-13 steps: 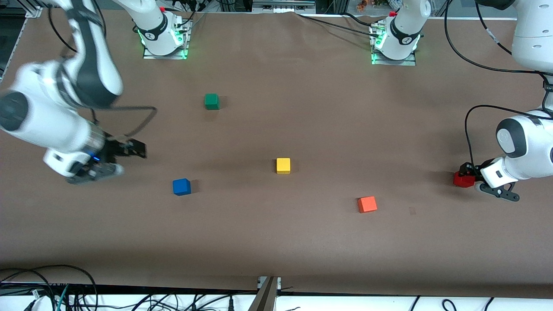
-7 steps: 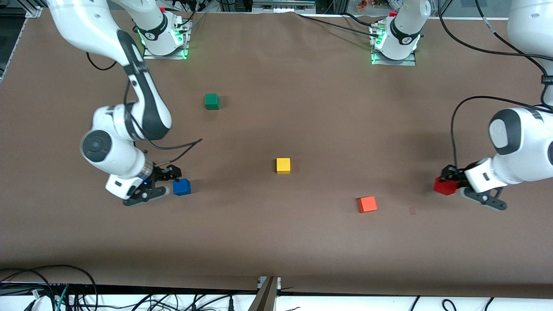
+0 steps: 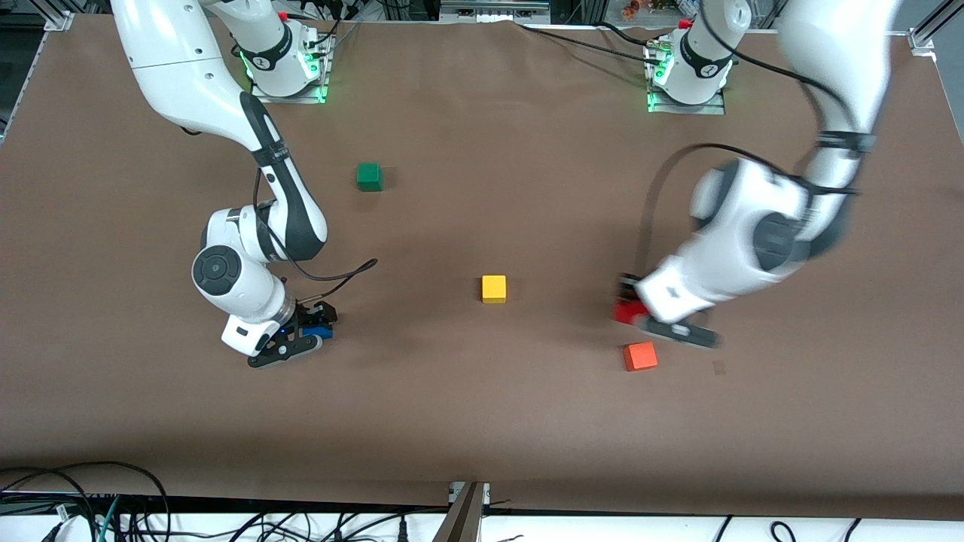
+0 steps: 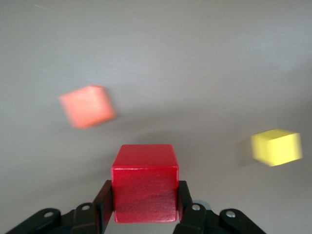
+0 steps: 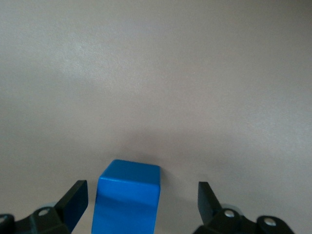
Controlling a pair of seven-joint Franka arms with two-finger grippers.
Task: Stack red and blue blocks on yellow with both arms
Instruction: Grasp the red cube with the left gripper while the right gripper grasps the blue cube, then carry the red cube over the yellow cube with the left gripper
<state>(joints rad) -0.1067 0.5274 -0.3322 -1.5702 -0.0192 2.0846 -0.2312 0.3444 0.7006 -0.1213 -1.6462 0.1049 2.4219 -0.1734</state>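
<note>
- Red block [image 4: 145, 183] is squeezed in the left tool [image 4: 145, 204], up over the table [image 3: 482, 421] beside the orange cube [image 3: 640, 356].
- Yellow [image 3: 494, 289] lies between the two tools.
- Blue block [image 5: 129, 195] sits between the right tool's [image 5: 141, 200] spread fingers.

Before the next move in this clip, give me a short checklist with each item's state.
1. Left gripper shut on the red block: ok, fingers press two of its sides.
2. Red block above the table, carried near the orange block: ok.
3. Yellow block bare on top, nothing touching it: ok.
4. Right gripper open around the blue block: ok, a finger on each side.
5. Blue block centred between the fingers: not ok, it sits close to one finger, with a wide gap to the other.
6. Blue block on the table: ok, not yet lifted.
</note>
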